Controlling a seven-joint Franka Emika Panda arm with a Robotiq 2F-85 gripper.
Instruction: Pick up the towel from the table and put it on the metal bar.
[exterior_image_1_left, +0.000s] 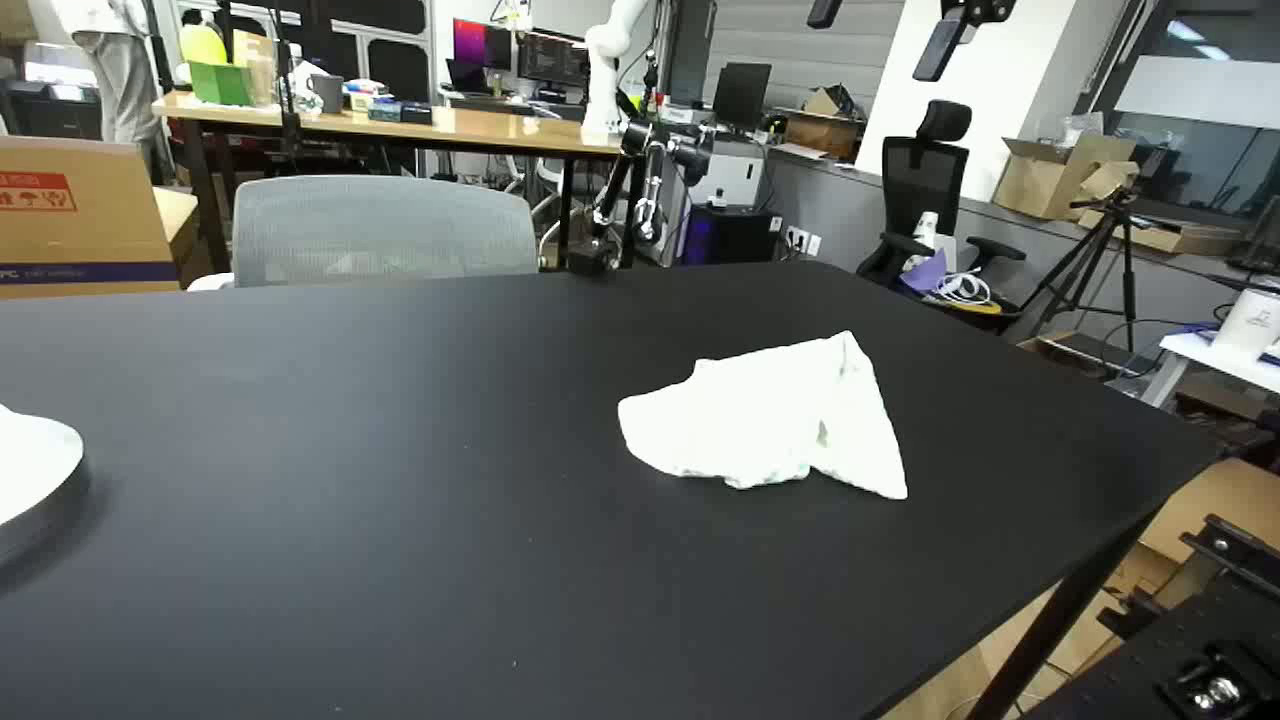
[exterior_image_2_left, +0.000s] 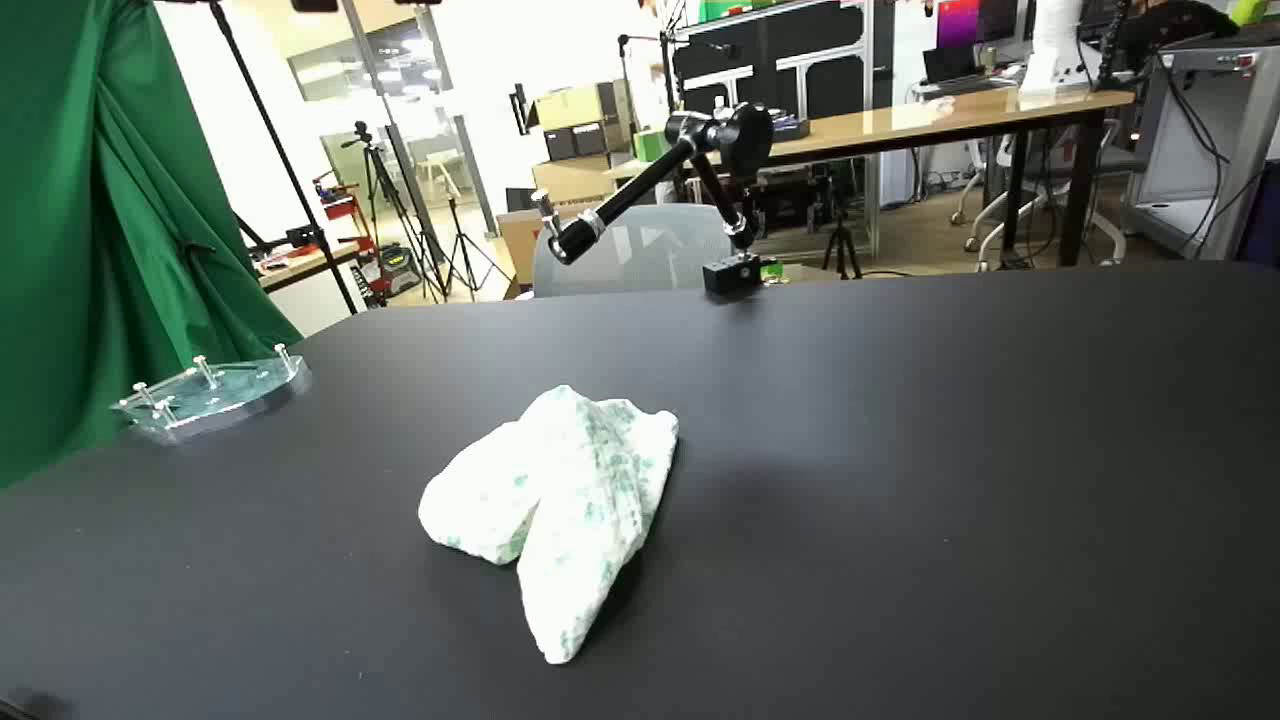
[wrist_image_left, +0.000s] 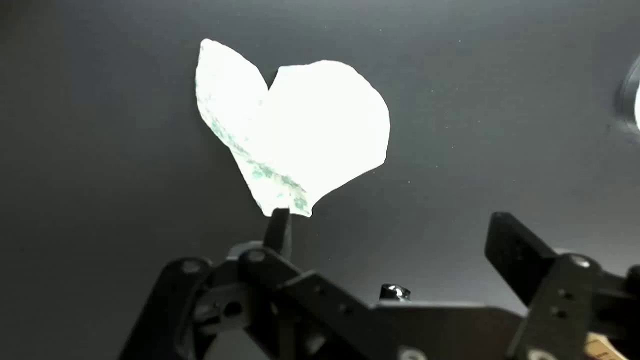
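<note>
A white towel with green spots lies crumpled on the black table. It shows in both exterior views (exterior_image_1_left: 760, 415) (exterior_image_2_left: 590, 490) and in the wrist view (wrist_image_left: 320, 125). My gripper (wrist_image_left: 392, 217) is open, with nothing between its fingers. In the wrist view one fingertip overlaps the towel's near corner, and the rest of the towel lies beyond the fingers. In an exterior view the fingertips (exterior_image_1_left: 878, 45) hang at the top edge, well above the table and apart from the towel. I cannot make out a metal bar for certain in any view.
A black jointed arm (exterior_image_2_left: 650, 190) on a small block (exterior_image_2_left: 733, 274) stands at the table's (exterior_image_2_left: 900, 480) far edge. A clear plate with upright bolts (exterior_image_2_left: 215, 390) lies near a green curtain (exterior_image_2_left: 90, 200). A white round object (exterior_image_1_left: 30, 460) sits at the table's side. A grey chair (exterior_image_1_left: 385, 225) stands behind.
</note>
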